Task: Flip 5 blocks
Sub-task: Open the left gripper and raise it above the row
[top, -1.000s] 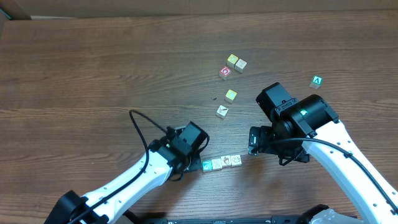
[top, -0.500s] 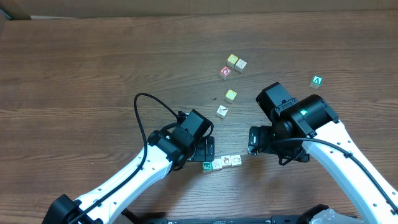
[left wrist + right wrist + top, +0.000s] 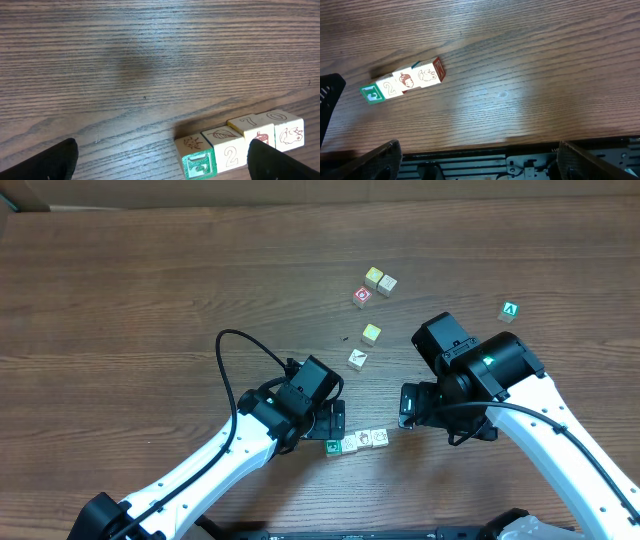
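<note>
Several small wooden blocks lie in a touching row (image 3: pixel 357 442) near the table's front edge. The end one is teal-faced (image 3: pixel 333 448) (image 3: pixel 198 164) (image 3: pixel 370 93); the others are pale, with printed numbers and pictures (image 3: pixel 226 148) (image 3: pixel 427 74). My left gripper (image 3: pixel 336 421) (image 3: pixel 162 162) is open just behind the row's teal end and holds nothing. Its right finger (image 3: pixel 280 162) overlaps the third block in the wrist view. My right gripper (image 3: pixel 408 407) (image 3: pixel 480 160) is open and empty, to the right of the row. A pale block with a dark mark (image 3: pixel 357 359) and a red-marked block (image 3: pixel 361 296) lie farther back.
Two yellow-topped cubes (image 3: pixel 371 333) (image 3: pixel 373 276) and a pale cube (image 3: pixel 387 283) lie behind the row. A green cube with a white "A" (image 3: pixel 510 310) is at the far right. The table's front edge and the metal frame (image 3: pixel 520 165) show below my right gripper.
My left gripper has opened and has risen a little, slightly farther from the row's teal end. The blocks and my right arm have not moved.
</note>
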Controlling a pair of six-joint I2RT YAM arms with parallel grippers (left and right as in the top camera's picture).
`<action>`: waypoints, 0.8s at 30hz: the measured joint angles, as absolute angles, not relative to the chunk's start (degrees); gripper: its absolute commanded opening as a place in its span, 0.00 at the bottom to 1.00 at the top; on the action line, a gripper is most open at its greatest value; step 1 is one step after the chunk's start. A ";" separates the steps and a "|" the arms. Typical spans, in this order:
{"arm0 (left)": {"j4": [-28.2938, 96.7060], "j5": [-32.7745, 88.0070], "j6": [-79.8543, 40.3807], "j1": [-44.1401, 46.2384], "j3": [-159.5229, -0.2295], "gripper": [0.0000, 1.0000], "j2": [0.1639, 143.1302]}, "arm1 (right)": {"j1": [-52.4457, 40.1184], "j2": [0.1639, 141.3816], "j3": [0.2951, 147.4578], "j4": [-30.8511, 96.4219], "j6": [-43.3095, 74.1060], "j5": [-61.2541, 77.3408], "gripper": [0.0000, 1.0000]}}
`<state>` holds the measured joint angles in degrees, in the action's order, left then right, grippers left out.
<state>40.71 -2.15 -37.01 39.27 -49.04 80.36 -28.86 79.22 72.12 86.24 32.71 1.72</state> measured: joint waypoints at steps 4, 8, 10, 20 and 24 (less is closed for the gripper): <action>40.71 -2.13 -37.01 39.27 -49.04 1.00 80.36 | -28.86 79.22 72.12 86.19 32.71 1.72 1.00; 40.71 -2.13 -37.01 39.27 -49.04 1.00 80.36 | -28.86 79.22 72.12 86.21 32.71 1.69 1.00; 40.66 -2.15 -37.01 39.27 -49.04 1.00 80.36 | -28.86 79.22 72.12 86.19 32.73 1.69 1.00; 39.88 -1.89 -34.22 39.07 -49.34 1.00 80.36 | -28.86 79.22 72.12 86.11 32.71 1.69 1.00; 39.83 -0.64 -33.19 37.34 -50.15 1.00 80.36 | -28.86 79.22 72.12 86.11 32.71 1.67 1.00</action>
